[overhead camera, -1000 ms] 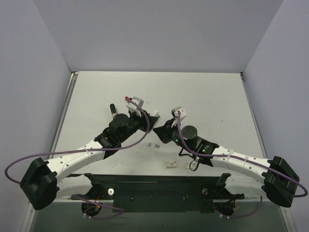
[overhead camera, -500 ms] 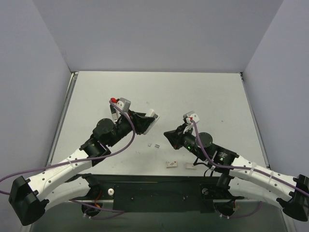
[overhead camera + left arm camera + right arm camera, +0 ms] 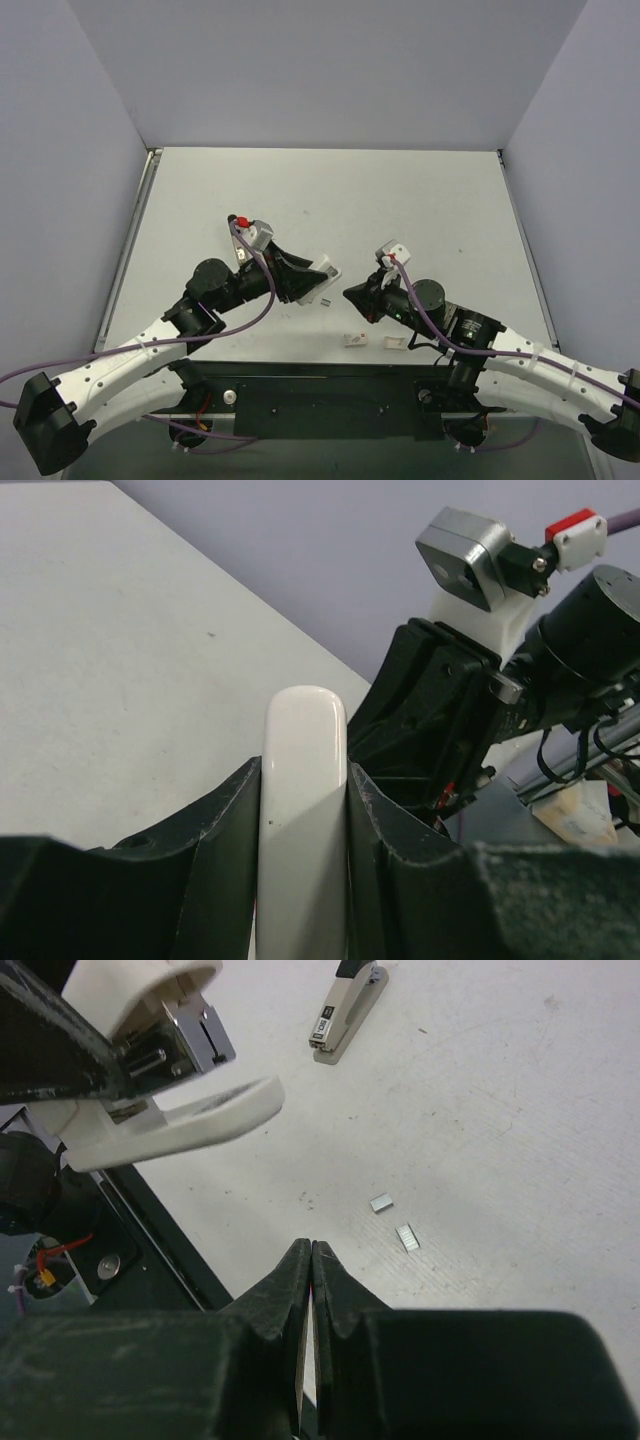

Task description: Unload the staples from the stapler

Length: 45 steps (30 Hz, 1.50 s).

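Your left fingers (image 3: 215,870) are clamped on the stapler (image 3: 303,820), one on each flank of its white top bar, so the body is pinned and cannot twist. They hold it clear of the tabletop (image 3: 420,200), near the front and middle, with its nose toward the other arm. In the right wrist view the stapler is hinged open. The white base swings away underneath and the silvery rail is bared at the mouth. That pose looks chosen to give the other arm access to the rail and let anything freed drop straight down.

Your right fingers (image 3: 288,1285) are pressed together with nothing between them, their tips aimed nearly level toward the open mouth. Shut to a thin point like this, they probably serve better as a probe than as a pincer.

Two short strips of staples (image 3: 381,1203) lie on the tabletop below the gap between the arms, close together but not touching. So some of the load is out, but you cannot tell whether the rail holds more.

Farther off, a grey-and-black stapler-like piece (image 3: 345,1010) lies flat. Two small white packets (image 3: 354,340) sit near the front edge.
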### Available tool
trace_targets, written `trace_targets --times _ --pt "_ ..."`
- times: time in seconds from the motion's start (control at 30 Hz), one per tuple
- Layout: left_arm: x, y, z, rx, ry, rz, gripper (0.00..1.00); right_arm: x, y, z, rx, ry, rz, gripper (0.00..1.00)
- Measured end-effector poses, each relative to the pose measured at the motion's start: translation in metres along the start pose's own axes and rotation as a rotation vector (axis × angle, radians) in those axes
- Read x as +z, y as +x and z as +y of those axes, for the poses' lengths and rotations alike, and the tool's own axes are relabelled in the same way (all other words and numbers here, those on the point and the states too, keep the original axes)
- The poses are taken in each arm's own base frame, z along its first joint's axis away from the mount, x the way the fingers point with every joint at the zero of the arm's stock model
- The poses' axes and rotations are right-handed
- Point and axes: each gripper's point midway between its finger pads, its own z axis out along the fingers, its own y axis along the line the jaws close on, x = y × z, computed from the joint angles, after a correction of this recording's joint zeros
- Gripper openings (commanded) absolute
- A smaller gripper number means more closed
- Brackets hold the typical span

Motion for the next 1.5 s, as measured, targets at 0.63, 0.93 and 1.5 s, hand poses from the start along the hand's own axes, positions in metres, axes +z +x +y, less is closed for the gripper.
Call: trace_targets --times 0.63,0.93,1.5 --pt "-0.004 0.030 -0.031 -0.037 0.187 0.092 0.00 0.007 -0.010 0.031 -0.052 -0.153 0.017 0.00" --pt "0.009 0.019 -0.032 0.046 0.143 0.006 0.00 0.017 -0.017 0.039 -0.110 -0.157 0.129 0.00" --pt "0.002 0.003 -0.030 0.116 0.068 -0.055 0.00 0.009 -0.034 0.051 -0.138 -0.232 0.171 0.00"
